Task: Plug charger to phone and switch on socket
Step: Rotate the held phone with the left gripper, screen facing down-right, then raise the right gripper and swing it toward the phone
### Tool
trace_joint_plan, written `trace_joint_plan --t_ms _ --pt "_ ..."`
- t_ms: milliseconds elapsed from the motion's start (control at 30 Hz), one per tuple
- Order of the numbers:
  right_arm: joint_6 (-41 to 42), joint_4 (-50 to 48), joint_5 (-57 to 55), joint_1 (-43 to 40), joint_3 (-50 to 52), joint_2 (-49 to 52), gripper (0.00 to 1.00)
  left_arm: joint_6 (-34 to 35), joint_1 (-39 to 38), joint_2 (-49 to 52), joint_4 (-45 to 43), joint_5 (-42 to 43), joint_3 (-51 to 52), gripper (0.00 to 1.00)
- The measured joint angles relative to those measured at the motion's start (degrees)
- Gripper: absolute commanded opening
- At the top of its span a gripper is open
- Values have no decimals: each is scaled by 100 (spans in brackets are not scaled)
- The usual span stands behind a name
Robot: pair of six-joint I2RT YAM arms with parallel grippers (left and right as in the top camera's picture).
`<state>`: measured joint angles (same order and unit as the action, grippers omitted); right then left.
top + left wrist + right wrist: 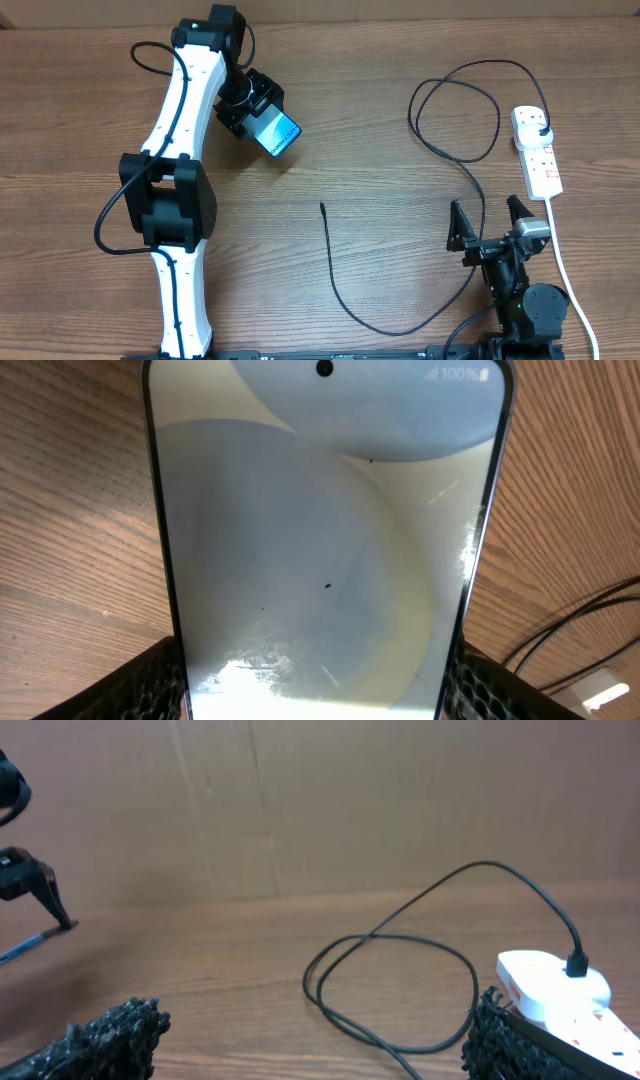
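Left gripper was clamped on the slim black-framed phone w/ blue-cyan screen, held up off the brown wood table at the far left; the wrist view showed the mesh pads pressing both long edges. Phone prob. stiff, light-ish, glass face slick & fragile, so an edge grip suits it, no squeeze on the screen. Charge port not visible. Thin black charger cable looked limp & light. Its tip lay free mid-table, well apart from the phone, w/ its plug already in the white oblong power strip at the far right. Best hold prob. just behind the tip, where it's stiffest. Right gripper stood wide open, empty, near the strip. Legible: "100%" at the screen's top corner in the wrist view; screen text seen from overhead was too small to read.
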<state>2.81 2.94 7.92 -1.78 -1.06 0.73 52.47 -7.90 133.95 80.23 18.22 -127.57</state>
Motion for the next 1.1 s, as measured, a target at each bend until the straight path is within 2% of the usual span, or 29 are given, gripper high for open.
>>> trace_joint_plan --t_ms 133,267,467,667,833,1000,1100 --pt "4 -66 0 0 0 0 100 0 0 2 17 -7 0 4" --pt "85 494 -2 0 -160 2 100 0 0 0 17 -7 0 4" --pt "149 946 -81 0 -1130 321 100 2 0 0 17 -4 0 4" --pt "164 1495 81 0 -2662 1733 100 11 0 2 17 -7 0 4" --pt "369 1869 752 0 -3766 3289 100 50 0 0 17 -7 0 4" --pt "824 1812 1882 -4 -4500 4885 100 52 0 0 22 -2 0 4" --pt "964 1305 3099 -4 -4699 5928 100 59 0 0 20 15 0 4"
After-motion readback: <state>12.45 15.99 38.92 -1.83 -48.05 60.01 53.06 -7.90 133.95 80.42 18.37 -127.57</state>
